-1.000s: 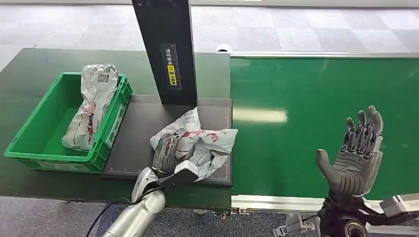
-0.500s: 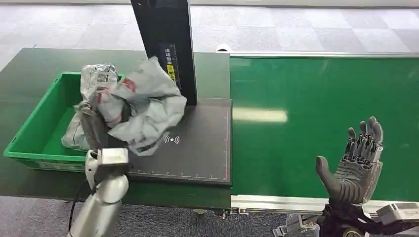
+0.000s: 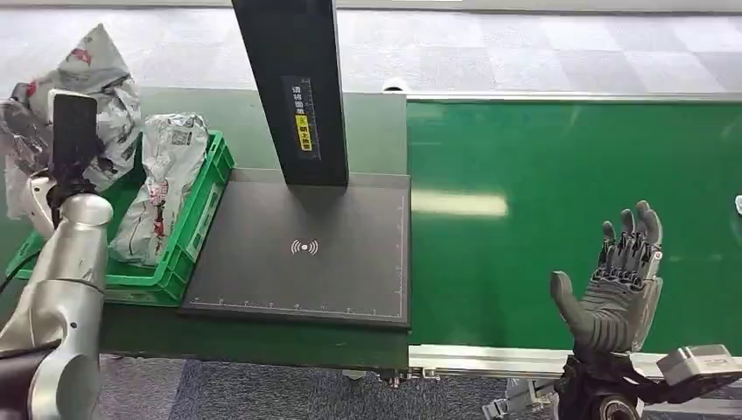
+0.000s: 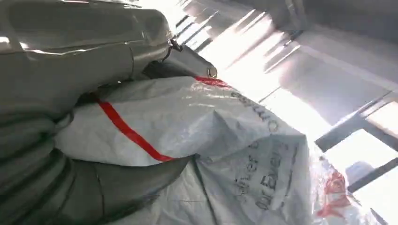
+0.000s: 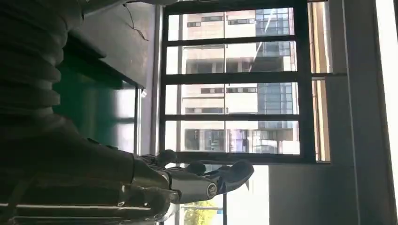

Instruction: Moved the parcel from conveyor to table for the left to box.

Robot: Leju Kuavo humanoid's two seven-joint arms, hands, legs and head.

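Left hand [image 3: 26, 122] — grips grey parcel [image 3: 96, 79], raised above green box's [image 3: 188, 236] far-left edge, apparently for dropping in beside parcel already boxed [image 3: 162, 188]. Right hand [image 3: 617, 289] — empty, fingers spread, waiting over conveyor [image 3: 542, 175].

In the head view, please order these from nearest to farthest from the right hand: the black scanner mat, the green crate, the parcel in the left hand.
1. Black scanner mat, centre, left of the right hand.
2. Green crate, beyond the mat.
3. Held parcel, far left, in the left hand.
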